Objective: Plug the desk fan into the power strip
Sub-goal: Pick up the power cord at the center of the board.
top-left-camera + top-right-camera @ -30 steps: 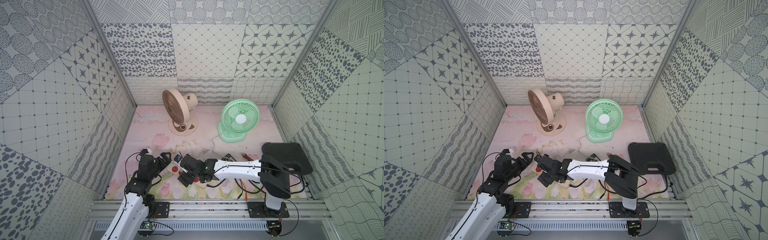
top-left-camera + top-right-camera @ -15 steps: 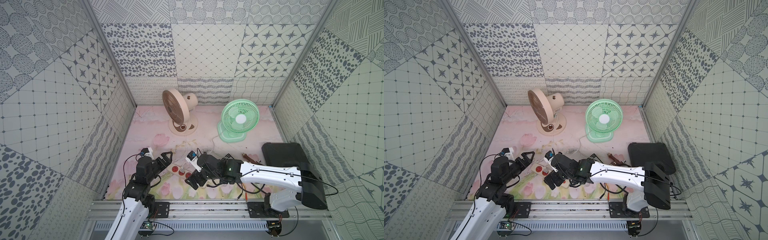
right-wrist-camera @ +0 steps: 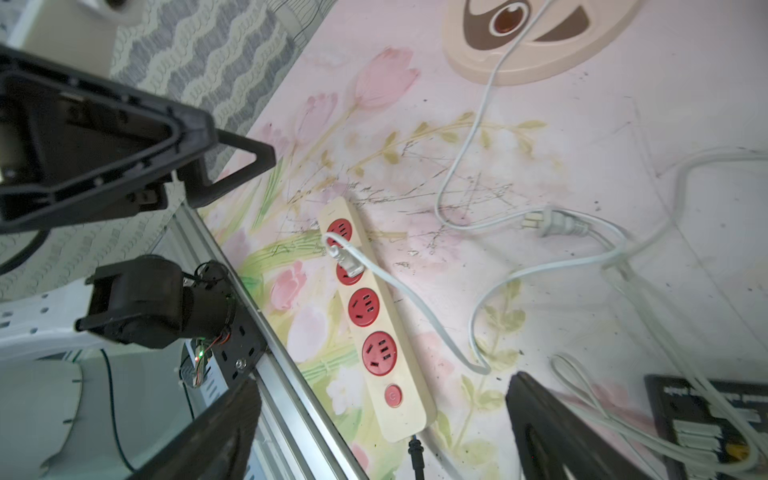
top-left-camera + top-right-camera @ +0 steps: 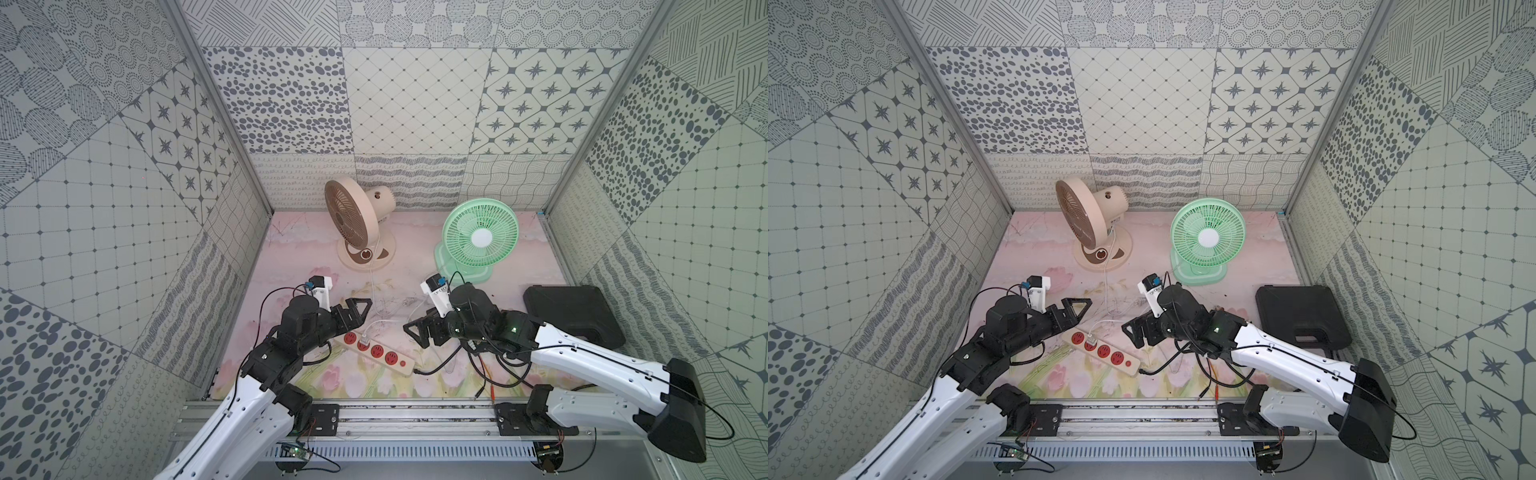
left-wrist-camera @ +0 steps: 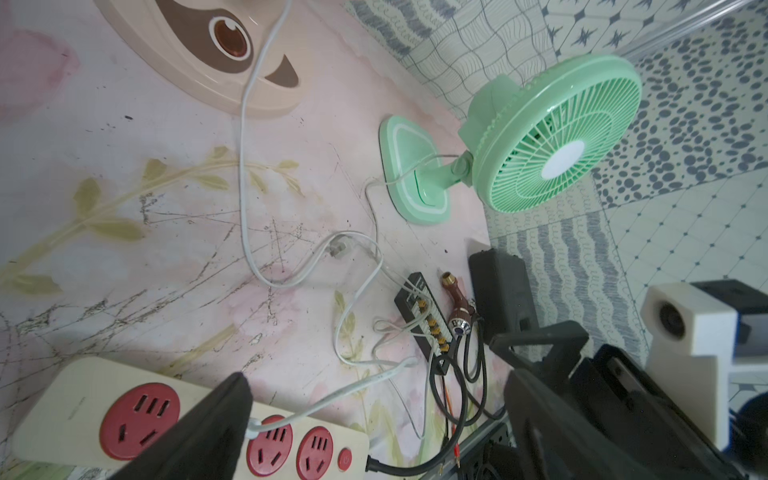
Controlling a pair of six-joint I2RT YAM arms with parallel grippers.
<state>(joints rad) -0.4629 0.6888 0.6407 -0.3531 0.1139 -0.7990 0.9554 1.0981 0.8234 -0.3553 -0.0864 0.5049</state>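
Cream bar pwr strip w/ four red sockets (image 4: pixel 378 353) lies diag nr front rail, btwn arms. White plug (image 3: pixel 347 262) in 2nd socket. L gripper (image 4: pixel 360 313) & R gripper (image 4: pixel 413 336) spread wide, empty, flanking strip. Beyond: loose white plug (image 3: pixel 548 222) amid tangled cords, black plastic case (image 4: pixel 573 316). At back: beige round desk fan (image 4: pixel 359 224), green round desk fan (image 4: pixel 478 239).

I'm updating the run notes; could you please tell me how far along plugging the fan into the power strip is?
Looks done: a white plug sits in the second socket of the power strip, counted from the cordless end. In hand: nothing; left claw and right claw are open, empty, either side of the strip. Remaining: a second plug lies loose on the mat; I cannot trace whose it is.
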